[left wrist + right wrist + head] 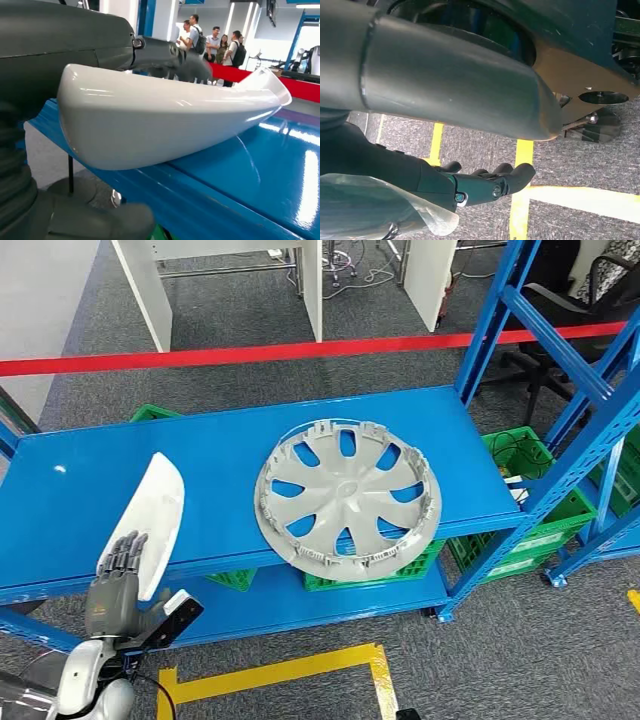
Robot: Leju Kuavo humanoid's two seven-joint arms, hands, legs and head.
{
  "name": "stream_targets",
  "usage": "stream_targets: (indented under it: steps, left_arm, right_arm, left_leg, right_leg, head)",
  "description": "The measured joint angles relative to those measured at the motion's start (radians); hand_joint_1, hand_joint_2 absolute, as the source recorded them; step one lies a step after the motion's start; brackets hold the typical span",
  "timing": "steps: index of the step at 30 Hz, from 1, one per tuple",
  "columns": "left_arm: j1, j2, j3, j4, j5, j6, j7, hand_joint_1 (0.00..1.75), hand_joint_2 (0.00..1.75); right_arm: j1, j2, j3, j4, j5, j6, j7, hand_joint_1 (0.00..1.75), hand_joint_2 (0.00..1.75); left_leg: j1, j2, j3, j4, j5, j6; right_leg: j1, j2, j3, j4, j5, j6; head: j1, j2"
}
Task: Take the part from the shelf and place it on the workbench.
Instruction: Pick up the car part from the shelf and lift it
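Grip: your left hand (121, 585) clasps the white mirror cover (153, 522) by 1 end.
Risk: smooth shell may slip onto the blue shelf (226, 455).
Right hand (486, 182): hangs, fingers loosely extended, holding nothing.

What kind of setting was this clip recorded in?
Probably a factory-style demo area or workshop: a blue metal shelf holds a silver wheel cover, green crates sit beneath, yellow floor tape marks zones, and onlookers stand behind a red barrier tape.

Left robot hand (121, 585) raised at lower left, fingers extended upward against a white part (153, 520), holding it. Right robot hand (486, 185) hangs low, fingers loosely straight, empty.
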Motion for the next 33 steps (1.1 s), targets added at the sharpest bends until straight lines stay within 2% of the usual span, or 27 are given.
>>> stream_targets:
  steps: [15,25,29,33]
  left_arm:
    - [-0.018,-0.010,-0.012,0.011,-0.013,0.016,0.000,1.75,1.75]
    - [-0.010,0.007,-0.031,-0.062,-0.199,0.114,0.075,1.75,1.75]
    - [-0.008,0.016,-0.034,-0.091,-0.220,0.117,0.084,1.75,1.75]
    - [0.009,0.027,-0.035,-0.155,-0.333,0.120,0.120,1.75,1.75]
  right_arm:
    - [0.000,0.000,0.006,0.000,-0.001,0.002,0.003,0.00,0.00]
    - [0.000,-0.001,0.006,0.000,-0.001,0.001,0.000,0.00,0.00]
    - [0.000,-0.001,0.006,0.000,-0.001,0.001,0.000,0.00,1.75]
    - [0.000,-0.001,0.007,0.000,0.000,0.002,-0.001,0.00,1.75]
  left_leg:
    - [0.000,0.000,0.000,0.000,0.000,0.000]
    - [0.000,0.000,0.000,0.000,0.000,0.000]
    - [0.000,0.000,0.000,0.000,0.000,0.000]
    - [0.000,0.000,0.000,0.000,0.000,0.000]
  right_leg:
    - [0.000,0.000,0.000,0.000,0.000,0.000]
    - [0.000,0.000,0.000,0.000,0.000,0.000]
    - [0.000,0.000,0.000,0.000,0.000,0.000]
    - [0.000,0.000,0.000,0.000,0.000,0.000]
  head:
    - [0.000,0.000]
    - [0.000,0.000]
    - [0.000,0.000]
    - [0.000,0.000]
